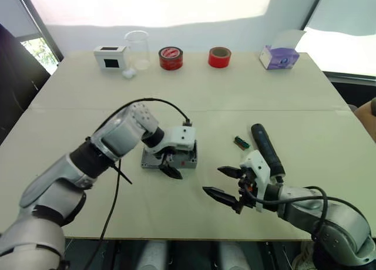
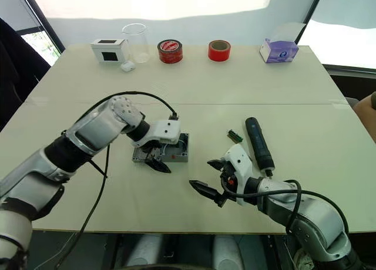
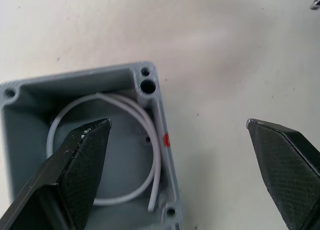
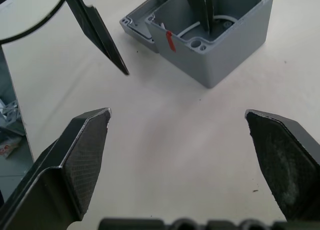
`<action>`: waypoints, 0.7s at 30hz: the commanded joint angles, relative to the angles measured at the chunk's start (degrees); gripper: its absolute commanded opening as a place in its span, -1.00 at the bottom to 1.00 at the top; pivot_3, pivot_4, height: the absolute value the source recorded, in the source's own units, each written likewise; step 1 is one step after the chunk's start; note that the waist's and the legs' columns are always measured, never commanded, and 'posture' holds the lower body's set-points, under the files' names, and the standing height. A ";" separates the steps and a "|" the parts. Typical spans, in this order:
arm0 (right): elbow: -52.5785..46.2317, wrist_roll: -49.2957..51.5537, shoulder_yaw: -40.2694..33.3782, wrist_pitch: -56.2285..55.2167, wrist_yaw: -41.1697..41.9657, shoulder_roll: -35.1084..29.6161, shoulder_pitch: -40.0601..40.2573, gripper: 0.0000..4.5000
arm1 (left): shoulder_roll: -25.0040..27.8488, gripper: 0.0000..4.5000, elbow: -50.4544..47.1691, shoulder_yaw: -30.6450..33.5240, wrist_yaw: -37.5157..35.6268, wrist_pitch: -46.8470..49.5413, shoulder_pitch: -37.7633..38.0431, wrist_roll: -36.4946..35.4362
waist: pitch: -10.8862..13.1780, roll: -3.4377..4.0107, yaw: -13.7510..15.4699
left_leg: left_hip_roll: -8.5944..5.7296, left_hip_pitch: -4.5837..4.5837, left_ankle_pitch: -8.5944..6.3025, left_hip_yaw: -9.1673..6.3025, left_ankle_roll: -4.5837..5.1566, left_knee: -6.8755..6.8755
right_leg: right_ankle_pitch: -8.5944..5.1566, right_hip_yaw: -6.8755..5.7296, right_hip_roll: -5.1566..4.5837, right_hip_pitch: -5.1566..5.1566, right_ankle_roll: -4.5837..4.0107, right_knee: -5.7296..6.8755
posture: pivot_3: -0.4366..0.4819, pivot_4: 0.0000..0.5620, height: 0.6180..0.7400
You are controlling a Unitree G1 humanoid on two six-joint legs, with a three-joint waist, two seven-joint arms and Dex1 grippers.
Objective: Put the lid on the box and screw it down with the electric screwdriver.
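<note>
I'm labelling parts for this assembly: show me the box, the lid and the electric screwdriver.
box (image 4: pixel 227 50): right wrist view, outer side wall.
lid (image 4: pixel 136 23): right wrist view, recessed inside, behind the box.
electric screwdriver (image 2: pixel 258 142): right eye view, mid-barrel.

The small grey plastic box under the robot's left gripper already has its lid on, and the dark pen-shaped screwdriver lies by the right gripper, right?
Not quite: the box is open, as the left wrist view shows, with a white wire coiled inside. The rest holds.
</note>
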 commanded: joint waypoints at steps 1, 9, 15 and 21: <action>-1.79 -0.68 -0.34 -0.57 -0.58 1.26 -0.59 1.00 | -0.88 0.98 0.55 0.03 -1.01 -0.95 -1.29 1.98 | 0.00 0.00 0.01 | 0.01 0.00 0.00 0.00 0.00 0.00 | 0.00 0.00 0.01 0.00 0.00 0.01 | -0.05 -0.47 1.00; -2.14 -0.65 -0.51 0.92 -1.62 2.93 -1.85 1.00 | -2.72 -0.27 2.26 0.32 -0.97 -2.24 -0.67 5.15 | 0.00 0.00 0.09 | 0.02 0.00 0.01 -0.01 -0.01 0.01 | 0.00 0.00 0.02 0.01 0.00 0.01 | -0.05 -0.47 1.00; -2.00 0.01 -0.95 2.46 -1.05 2.72 -2.18 1.00 | -3.61 -0.97 2.75 0.99 -0.87 -3.11 -0.42 6.09 | -0.02 0.01 0.12 | 0.01 0.01 0.01 -0.04 -0.01 0.02 | 0.00 -0.02 0.02 0.04 0.00 0.02 | -0.05 -0.47 1.00; -2.97 0.91 -1.23 4.28 0.78 1.30 -1.23 1.00 | -4.24 -0.97 3.34 1.66 -1.55 -2.28 -1.26 6.35 | -0.02 0.02 0.18 | 0.00 0.03 0.01 -0.03 -0.01 0.03 | 0.00 -0.01 0.01 0.05 0.00 0.04 | -0.05 -0.47 1.00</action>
